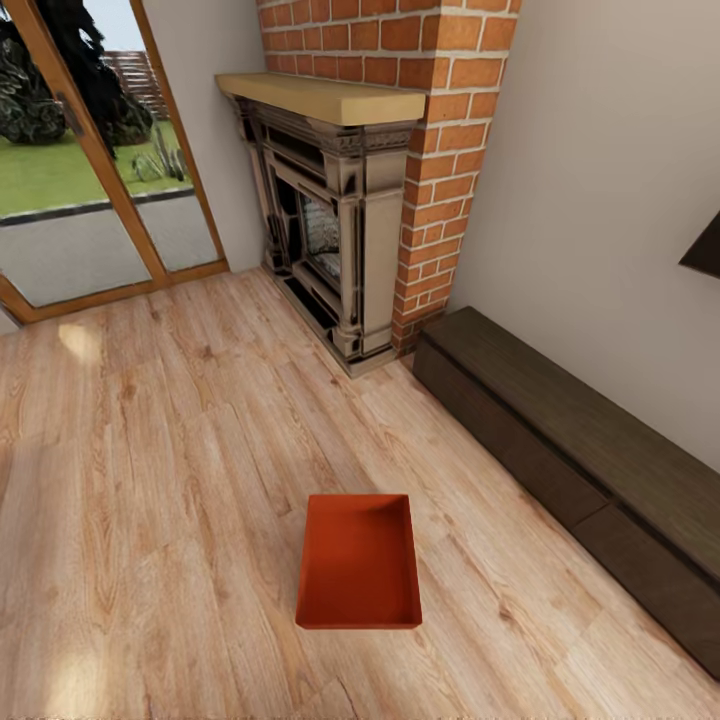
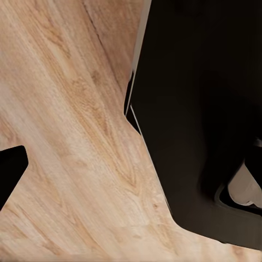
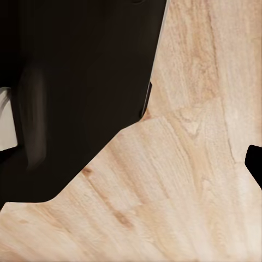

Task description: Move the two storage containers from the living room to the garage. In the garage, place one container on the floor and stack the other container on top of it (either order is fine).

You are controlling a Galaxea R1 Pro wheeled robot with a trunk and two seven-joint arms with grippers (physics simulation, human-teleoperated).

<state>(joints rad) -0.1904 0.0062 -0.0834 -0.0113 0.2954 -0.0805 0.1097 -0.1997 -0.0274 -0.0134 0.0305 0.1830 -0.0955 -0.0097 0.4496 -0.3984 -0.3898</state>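
Note:
One orange-red storage container (image 1: 358, 574) lies open side up on the light wood plank floor (image 1: 150, 480) of the living room, low in the centre of the head view. It holds nothing. The second container is out of view. In the left wrist view a dark fingertip (image 2: 11, 172) of my left gripper pokes in at the frame edge over bare planks. In the right wrist view a dark fingertip (image 3: 255, 164) of my right gripper does the same. Nothing sits between the fingers of either gripper, and both hang far from the container.
A brick fireplace (image 1: 340, 230) with a wooden mantel stands ahead. A long, low dark cabinet (image 1: 580, 450) runs along the right wall. A wood-framed glass door (image 1: 90, 200) is at the far left. My dark base (image 2: 196, 109) looms in both wrist views (image 3: 71, 82).

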